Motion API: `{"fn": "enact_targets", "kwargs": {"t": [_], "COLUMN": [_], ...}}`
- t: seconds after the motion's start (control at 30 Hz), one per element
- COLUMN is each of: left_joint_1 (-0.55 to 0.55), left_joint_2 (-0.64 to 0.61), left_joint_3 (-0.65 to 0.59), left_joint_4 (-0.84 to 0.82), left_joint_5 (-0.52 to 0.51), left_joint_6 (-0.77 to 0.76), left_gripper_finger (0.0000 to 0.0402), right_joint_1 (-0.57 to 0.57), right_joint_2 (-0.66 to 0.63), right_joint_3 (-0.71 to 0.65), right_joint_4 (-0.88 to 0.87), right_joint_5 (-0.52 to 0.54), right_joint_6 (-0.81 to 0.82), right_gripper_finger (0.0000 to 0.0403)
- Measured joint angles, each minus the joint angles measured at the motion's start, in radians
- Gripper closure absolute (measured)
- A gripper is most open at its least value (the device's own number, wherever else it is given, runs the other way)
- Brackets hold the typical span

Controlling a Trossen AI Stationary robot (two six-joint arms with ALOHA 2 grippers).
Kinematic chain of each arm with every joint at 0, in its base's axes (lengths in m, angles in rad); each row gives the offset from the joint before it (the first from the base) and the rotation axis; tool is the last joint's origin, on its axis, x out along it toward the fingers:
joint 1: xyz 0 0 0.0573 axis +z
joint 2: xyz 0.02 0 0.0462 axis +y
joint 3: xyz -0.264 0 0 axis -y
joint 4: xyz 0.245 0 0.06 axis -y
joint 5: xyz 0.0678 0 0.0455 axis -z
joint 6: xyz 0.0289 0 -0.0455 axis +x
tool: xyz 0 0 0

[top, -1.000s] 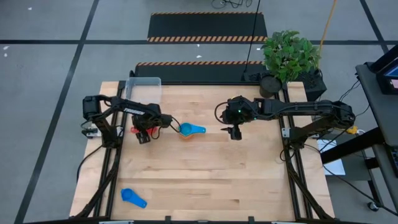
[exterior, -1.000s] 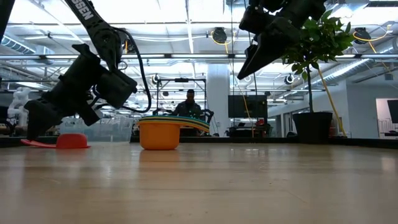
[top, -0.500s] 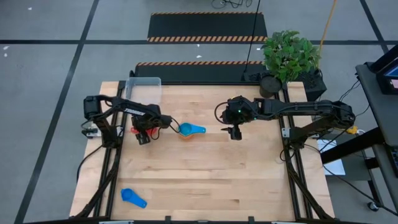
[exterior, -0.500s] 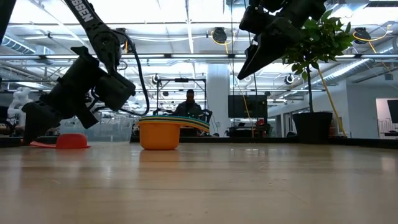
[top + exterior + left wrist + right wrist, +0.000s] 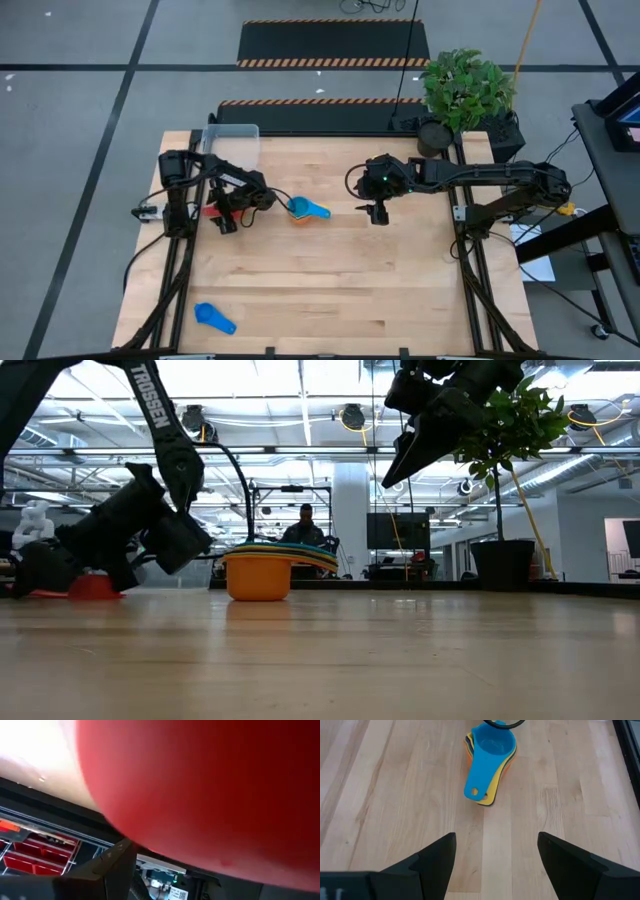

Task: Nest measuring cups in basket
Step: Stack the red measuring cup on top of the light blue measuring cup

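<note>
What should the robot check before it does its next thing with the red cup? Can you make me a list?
1. Left gripper at the red cup: ok, low on the table right by it.
2. Red cup really held: cannot tell, it fills the left wrist view.
3. Nested stack upright and waiting: ok, light blue cup on top.
4. Right gripper clear of the stack: ok, raised, open, empty.
5. Basket free: ok, at the table's back left corner.
6. Other blue cup: not ok, lying alone near the front edge.
</note>
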Motion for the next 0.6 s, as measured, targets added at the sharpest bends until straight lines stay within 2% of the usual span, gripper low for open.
{"fn": "enact_targets", "kwargs": {"t": [0.3, 0.6], "left_joint_1": [-0.023, -0.051], "left_joint_2": [0.004, -0.005], "left_joint_3": [0.0, 0.018], "left_joint_4": [0.012, 0.036], "left_joint_5": [0.078, 0.125], "left_joint_6": [0.047, 0.056], "left_gripper_finger": [0.0161, 0.0235], "right_joint_1": [0.0, 0.0], "right_joint_2": [0.0, 0.0], "right_joint_3": [0.0, 0.0], "right_joint_4": [0.0, 0.009], "right_joint_5": [0.0, 0.0], "right_joint_6": [0.0, -0.001], "right_gripper_finger": [0.0131, 0.0131]}}
